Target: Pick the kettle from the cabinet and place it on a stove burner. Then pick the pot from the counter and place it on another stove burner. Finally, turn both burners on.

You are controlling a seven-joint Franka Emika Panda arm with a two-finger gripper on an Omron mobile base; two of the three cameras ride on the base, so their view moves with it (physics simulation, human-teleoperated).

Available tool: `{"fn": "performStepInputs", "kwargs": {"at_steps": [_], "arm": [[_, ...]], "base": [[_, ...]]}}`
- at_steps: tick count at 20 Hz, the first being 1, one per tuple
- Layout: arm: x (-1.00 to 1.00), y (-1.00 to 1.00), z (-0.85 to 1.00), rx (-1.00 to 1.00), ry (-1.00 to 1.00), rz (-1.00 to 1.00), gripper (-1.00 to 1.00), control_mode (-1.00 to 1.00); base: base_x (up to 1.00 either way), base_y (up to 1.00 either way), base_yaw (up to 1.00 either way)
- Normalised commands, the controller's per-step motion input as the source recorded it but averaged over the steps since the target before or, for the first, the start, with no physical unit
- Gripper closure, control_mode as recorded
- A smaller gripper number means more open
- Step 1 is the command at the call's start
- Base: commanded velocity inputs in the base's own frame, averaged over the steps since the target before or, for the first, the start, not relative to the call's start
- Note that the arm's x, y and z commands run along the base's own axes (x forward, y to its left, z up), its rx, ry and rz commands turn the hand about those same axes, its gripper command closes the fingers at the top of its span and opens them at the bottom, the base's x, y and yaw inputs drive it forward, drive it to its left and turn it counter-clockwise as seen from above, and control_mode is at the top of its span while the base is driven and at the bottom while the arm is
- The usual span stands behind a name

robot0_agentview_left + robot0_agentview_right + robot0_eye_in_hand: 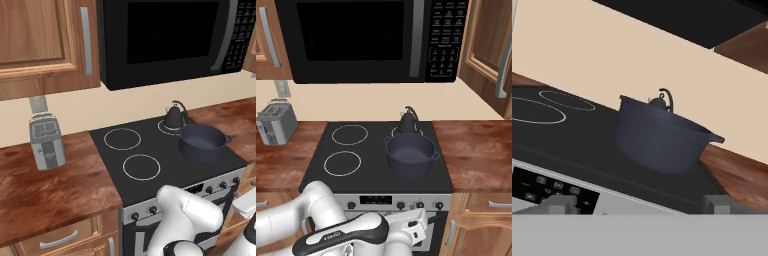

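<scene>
The small black kettle (pixel 174 116) (pixel 408 122) stands on the back right stove burner (pixel 164 128) of the black cooktop. Just in front of it the dark blue-grey pot (pixel 201 142) (pixel 411 154) (pixel 659 137) rests on the front right of the cooktop and covers the ring under it. In the hand view the pot hides all but the kettle's top and handle (pixel 664 96). My gripper (pixel 639 206) is open and empty. It hangs low in front of the stove's control panel (pixel 381 201) and looks up and over the edge at the pot. A wooden wall cabinet (pixel 40 40) hangs at the upper left.
Two bare white rings (pixel 122 138) (pixel 141 166) mark the cooktop's left half. Knobs (pixel 438 205) line the stove's front. A toaster (pixel 46 141) stands on the left counter (pixel 45 195). A black microwave (pixel 366 40) hangs over the stove. Another cabinet (pixel 491 45) is at right.
</scene>
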Motion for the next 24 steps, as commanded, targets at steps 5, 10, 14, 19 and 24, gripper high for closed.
{"fn": "performStepInputs", "kwargs": {"at_steps": [5, 10, 14, 19, 24], "arm": [[0.21, -0.02, -0.06, 0.0, 0.0, 0.0, -1.0, -1.0], [0.15, -0.01, -0.13, 0.0, 0.0, 0.0, -1.0, -1.0], [0.01, -0.13, -0.2, 0.03, -0.01, 0.0, -1.0, -1.0], [0.0, -0.17, -0.14, 0.05, -0.03, 0.0, -1.0, -1.0], [0.03, -0.06, -0.06, 0.05, -0.02, 0.0, -1.0, -1.0]], "base": [[0.0, 0.0, 0.0], [0.0, 0.0, 0.0], [0.0, 0.0, 0.0], [0.0, 0.0, 0.0], [0.0, 0.0, 0.0]]}}
